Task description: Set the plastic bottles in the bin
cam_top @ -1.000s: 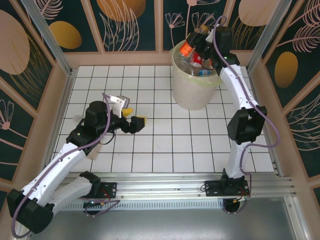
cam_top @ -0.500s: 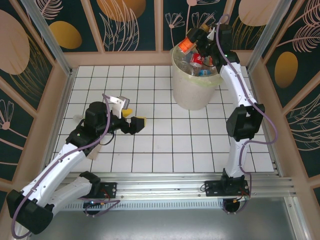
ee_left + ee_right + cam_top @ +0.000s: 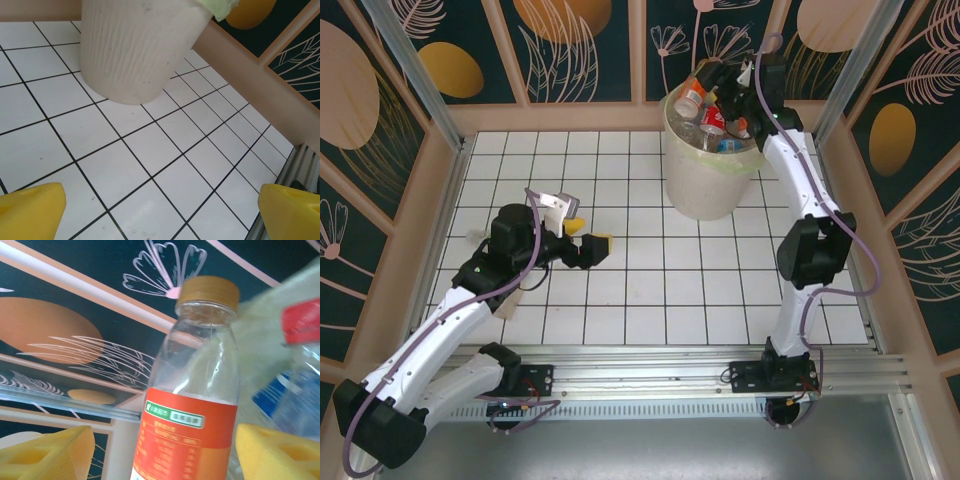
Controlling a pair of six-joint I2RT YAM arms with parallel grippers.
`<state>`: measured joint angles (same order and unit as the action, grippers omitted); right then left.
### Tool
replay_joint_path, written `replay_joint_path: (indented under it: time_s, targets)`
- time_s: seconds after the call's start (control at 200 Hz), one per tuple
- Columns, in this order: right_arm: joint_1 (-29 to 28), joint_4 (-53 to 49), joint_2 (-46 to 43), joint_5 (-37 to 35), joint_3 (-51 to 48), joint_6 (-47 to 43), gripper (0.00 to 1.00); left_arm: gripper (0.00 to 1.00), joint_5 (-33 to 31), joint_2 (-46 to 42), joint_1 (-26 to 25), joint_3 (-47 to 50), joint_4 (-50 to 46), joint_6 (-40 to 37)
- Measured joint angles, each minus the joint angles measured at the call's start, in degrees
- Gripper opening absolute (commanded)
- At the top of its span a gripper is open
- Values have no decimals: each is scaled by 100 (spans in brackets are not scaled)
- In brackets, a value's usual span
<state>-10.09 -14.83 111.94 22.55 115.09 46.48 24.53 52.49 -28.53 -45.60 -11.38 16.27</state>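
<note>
An orange-labelled plastic bottle (image 3: 192, 430) with a tan cap stands between my right gripper's (image 3: 162, 455) yellow fingers (image 3: 45, 455). The jaws are open: a gap shows on the left side, and the right pad sits at the label's edge. From above, that bottle (image 3: 692, 97) lies over the far-left rim of the bin (image 3: 710, 180), with my right gripper (image 3: 722, 76) just behind it. More plastic bottles with red (image 3: 713, 118) and blue (image 3: 728, 145) labels fill the bin. My left gripper (image 3: 588, 238) hovers open over the tiles, left of the bin (image 3: 140, 50), with nothing between its fingers (image 3: 30, 210).
White tiled floor (image 3: 650, 290) with a raised tan border (image 3: 850, 230) on the left, far and right sides and patterned wall panels behind. A metal rail (image 3: 650, 365) runs along the near edge by the arm bases. The bin stands at the far right of the floor.
My right gripper's jaws have widened around the orange-labelled bottle, which has tipped and dropped slightly over the bin's far rim. The left arm has stayed still.
</note>
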Motion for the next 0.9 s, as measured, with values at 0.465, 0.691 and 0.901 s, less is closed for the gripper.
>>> replay_joint_path:
  time_s: [0.465, 0.691, 0.901]
  targets:
    - [37, -343, -352, -520, 332, -708, 61, 99, 0, 0, 0, 20, 0, 0]
    - [4, -721, 260, -656, 1716, -1327, 61, 99, 0, 0, 0, 20, 0, 0]
    - [-129, -1290, 1051, -1316, 2673, -1974, 58, 99, -35, 0, 0, 20, -2, 0]
